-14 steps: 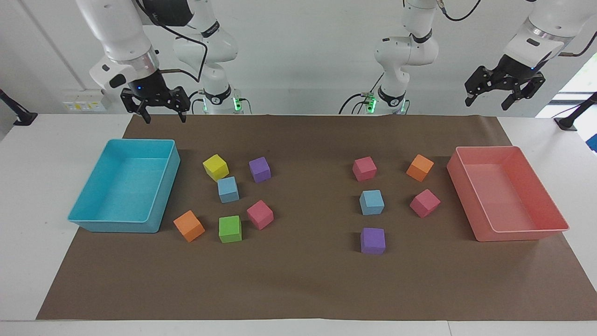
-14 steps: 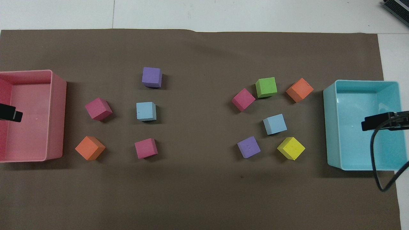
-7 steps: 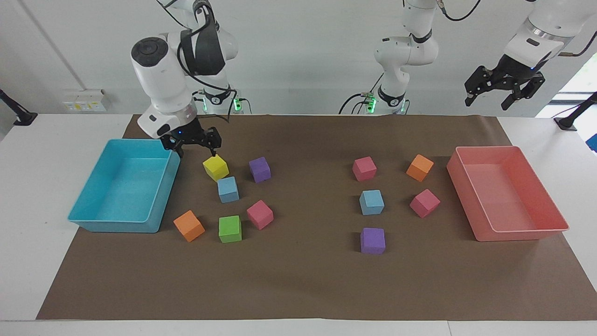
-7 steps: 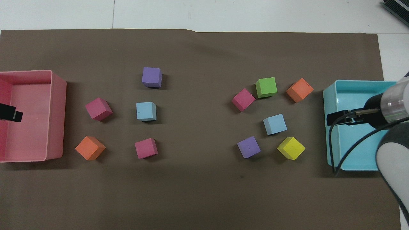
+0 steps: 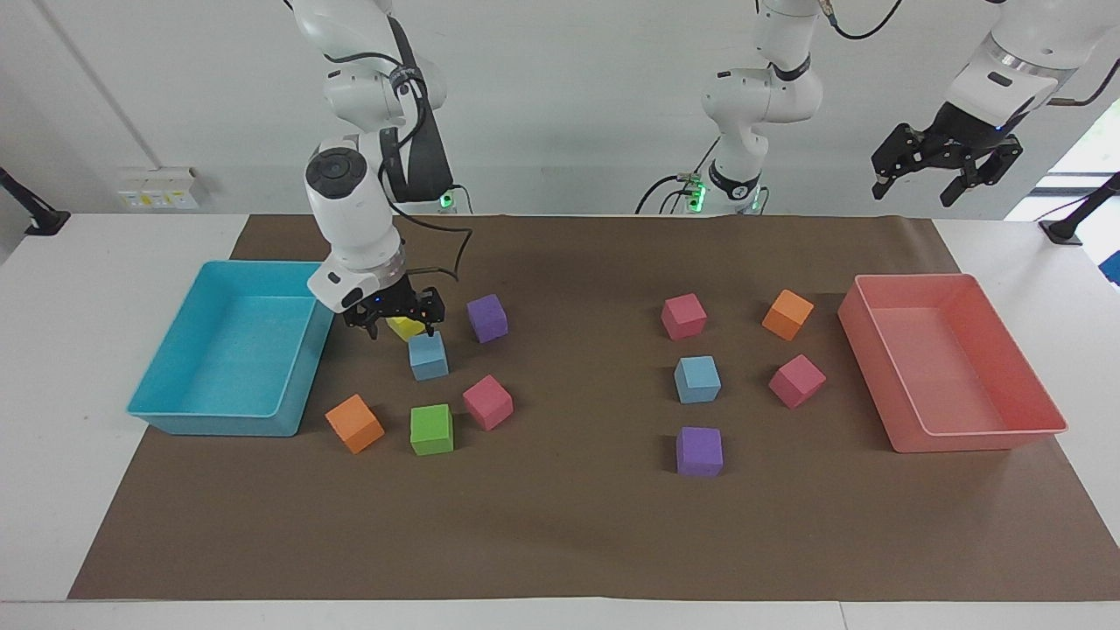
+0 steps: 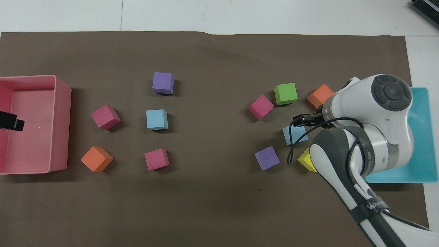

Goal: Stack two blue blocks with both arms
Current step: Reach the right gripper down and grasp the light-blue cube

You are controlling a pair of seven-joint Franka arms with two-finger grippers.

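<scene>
One blue block (image 5: 428,356) (image 6: 294,135) lies in the cube cluster at the right arm's end, just farther from the robots than a yellow cube (image 5: 404,329). The other blue block (image 5: 697,379) (image 6: 157,119) lies among the cubes toward the left arm's end. My right gripper (image 5: 394,322) hangs open, low over the first blue block and holding nothing. In the overhead view the right arm covers part of that block. My left gripper (image 5: 913,194) waits open, high over the pink tray's end.
A turquoise tray (image 5: 175,411) stands at the right arm's end and a pink tray (image 5: 962,437) at the left arm's end. Purple (image 5: 486,317), pink (image 5: 487,402), green (image 5: 431,429) and orange (image 5: 354,423) cubes ring the first blue block. Several more cubes surround the other.
The right arm has swung down from high up by the turquoise tray to the cube cluster, gripper still open. The left arm has not moved.
</scene>
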